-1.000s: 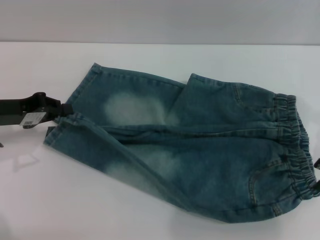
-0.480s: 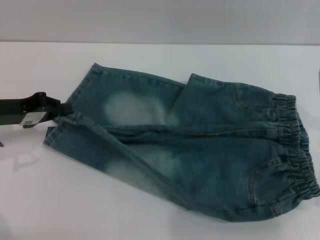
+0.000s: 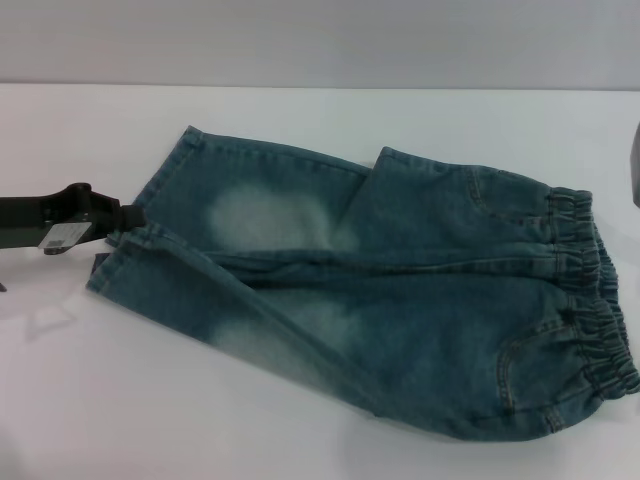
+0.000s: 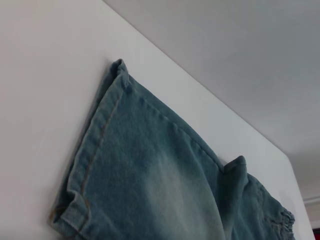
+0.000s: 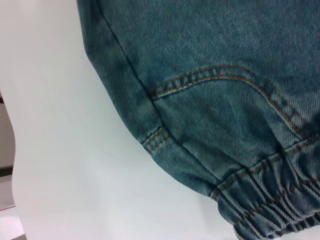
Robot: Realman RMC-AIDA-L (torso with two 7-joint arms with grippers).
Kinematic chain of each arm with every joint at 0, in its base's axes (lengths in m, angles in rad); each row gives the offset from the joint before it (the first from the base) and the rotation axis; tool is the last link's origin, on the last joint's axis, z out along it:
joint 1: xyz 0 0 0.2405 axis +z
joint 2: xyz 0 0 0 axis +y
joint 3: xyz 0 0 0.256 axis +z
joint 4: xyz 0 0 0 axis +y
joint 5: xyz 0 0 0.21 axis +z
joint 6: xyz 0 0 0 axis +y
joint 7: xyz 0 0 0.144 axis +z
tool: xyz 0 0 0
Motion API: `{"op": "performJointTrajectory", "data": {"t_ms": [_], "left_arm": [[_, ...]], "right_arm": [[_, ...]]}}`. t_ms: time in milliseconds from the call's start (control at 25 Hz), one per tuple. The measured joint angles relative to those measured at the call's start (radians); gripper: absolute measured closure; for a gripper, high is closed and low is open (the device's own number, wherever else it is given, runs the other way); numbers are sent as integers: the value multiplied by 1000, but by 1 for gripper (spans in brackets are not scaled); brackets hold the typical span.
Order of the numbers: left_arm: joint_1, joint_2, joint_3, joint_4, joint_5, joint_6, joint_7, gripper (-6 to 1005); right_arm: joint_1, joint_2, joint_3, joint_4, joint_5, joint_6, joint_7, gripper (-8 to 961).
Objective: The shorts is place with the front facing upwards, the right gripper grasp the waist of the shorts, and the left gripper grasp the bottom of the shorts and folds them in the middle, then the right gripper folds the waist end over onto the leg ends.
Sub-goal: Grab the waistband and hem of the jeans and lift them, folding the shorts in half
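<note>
The blue denim shorts point(image 3: 380, 300) lie on the white table point(image 3: 150, 400), folded lengthwise. Their elastic waist point(image 3: 590, 290) is at the right and the leg hems point(image 3: 125, 250) at the left. My left gripper point(image 3: 122, 226) reaches in from the left and its tip meets the leg hems where the two layers join. In the left wrist view the stitched hem point(image 4: 85, 165) rests on the table. A dark part of my right gripper point(image 3: 634, 165) shows at the right edge, up and away from the waist. The right wrist view looks closely at the waistband point(image 5: 270, 200) and a pocket seam point(image 5: 215, 75).
The white table runs back to a pale wall point(image 3: 320, 40) behind the shorts. Bare tabletop shows in front of the shorts and to their left, under my left arm point(image 3: 40, 222).
My right gripper has shifted a little, and its fingers no longer show by the waist's near corner in the head view. The waist end has settled on the table. My left arm has not moved.
</note>
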Motion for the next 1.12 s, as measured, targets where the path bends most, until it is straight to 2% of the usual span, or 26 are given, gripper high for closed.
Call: {"op": "performJointTrajectory", "data": {"t_ms": [680,1120], "left_arm": [[-1,-3,1,0,0,0,0,918],[5,-13,1,6,0,4,7,915]], "right_arm": [[14,16,-34,35,1,41,1,339],[13,27,-23,35,20,60,-8,358]]}}
